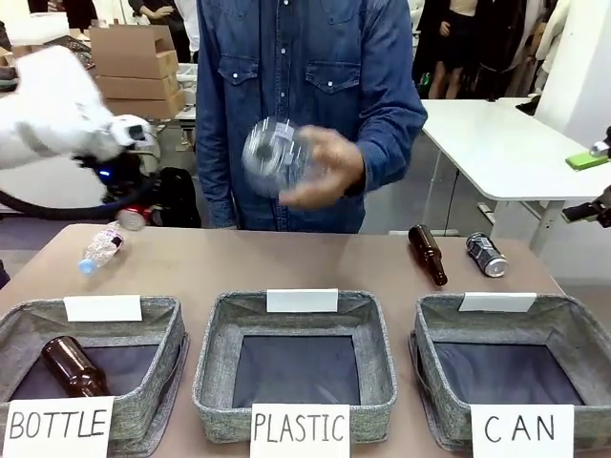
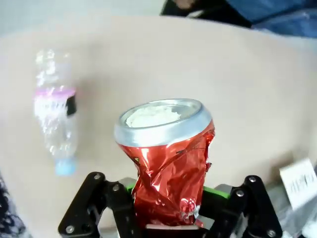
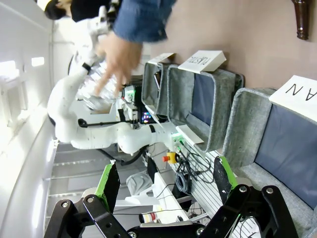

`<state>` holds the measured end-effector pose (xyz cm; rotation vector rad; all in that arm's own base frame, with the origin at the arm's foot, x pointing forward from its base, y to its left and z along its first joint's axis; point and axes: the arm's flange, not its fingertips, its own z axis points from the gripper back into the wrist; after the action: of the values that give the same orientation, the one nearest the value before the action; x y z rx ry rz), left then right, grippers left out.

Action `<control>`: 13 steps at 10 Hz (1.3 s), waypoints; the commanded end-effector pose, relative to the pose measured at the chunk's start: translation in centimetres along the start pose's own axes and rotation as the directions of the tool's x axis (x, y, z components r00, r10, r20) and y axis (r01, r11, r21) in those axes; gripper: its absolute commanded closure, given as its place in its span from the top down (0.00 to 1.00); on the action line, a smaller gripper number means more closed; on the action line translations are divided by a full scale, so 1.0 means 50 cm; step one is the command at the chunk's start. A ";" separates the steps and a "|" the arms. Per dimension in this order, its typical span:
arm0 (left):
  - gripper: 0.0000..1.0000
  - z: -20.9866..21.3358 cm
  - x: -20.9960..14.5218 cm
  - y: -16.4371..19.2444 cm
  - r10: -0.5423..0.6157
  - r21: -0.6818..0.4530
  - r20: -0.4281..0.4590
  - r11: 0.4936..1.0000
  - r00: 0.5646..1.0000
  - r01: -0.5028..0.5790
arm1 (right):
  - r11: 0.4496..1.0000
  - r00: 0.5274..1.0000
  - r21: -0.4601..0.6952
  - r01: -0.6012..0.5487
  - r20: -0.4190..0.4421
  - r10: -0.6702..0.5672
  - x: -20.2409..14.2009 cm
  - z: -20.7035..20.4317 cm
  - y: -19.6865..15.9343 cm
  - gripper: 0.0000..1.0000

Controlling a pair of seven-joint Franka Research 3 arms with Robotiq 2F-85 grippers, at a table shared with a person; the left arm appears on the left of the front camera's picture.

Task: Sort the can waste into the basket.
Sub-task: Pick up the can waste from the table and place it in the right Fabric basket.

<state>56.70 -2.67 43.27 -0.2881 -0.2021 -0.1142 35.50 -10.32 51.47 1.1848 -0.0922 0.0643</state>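
Note:
In the left wrist view my left gripper (image 2: 168,201) is shut on the red dented can (image 2: 168,173), silver top facing the camera, held above the tan table. In the front view this gripper (image 1: 129,205) hangs over the table's far left with the red can (image 1: 135,218) in it. The dark can (image 1: 486,255) lies on its side at the far right, behind the grey CAN basket (image 1: 573,320), whose inside shows nothing. My right gripper (image 3: 166,181) is open and holds nothing, off the table's right side, with the CAN basket (image 3: 247,124) ahead of it.
A person across the table holds a clear plastic bottle (image 1: 277,157) in a blurred hand. Another clear bottle (image 1: 100,246) lies under my left gripper. A brown bottle (image 1: 427,253) lies beside the dark can. The BOTTLE basket (image 1: 158,315) holds a brown bottle (image 1: 72,365); the PLASTIC basket (image 1: 215,353) stands in the middle.

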 end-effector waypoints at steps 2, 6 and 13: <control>0.00 0.155 -0.178 0.097 -0.190 -0.247 0.003 0.951 0.982 0.185 | 1.000 1.000 0.010 -0.027 -0.004 0.027 0.002 0.005 0.003 1.00; 0.00 0.289 -0.436 -0.004 -0.633 -0.336 0.131 0.696 0.763 0.635 | 1.000 1.000 0.010 -0.027 -0.004 0.027 0.002 0.005 0.003 1.00; 0.00 0.288 -0.623 -0.142 -0.971 -0.299 0.125 0.160 0.206 0.941 | 1.000 1.000 0.010 -0.027 -0.004 0.027 0.002 0.005 0.003 1.00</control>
<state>21.47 -3.74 53.37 -0.4043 -0.3175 -1.6768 35.48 -10.37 51.53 1.1848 -0.0932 0.0651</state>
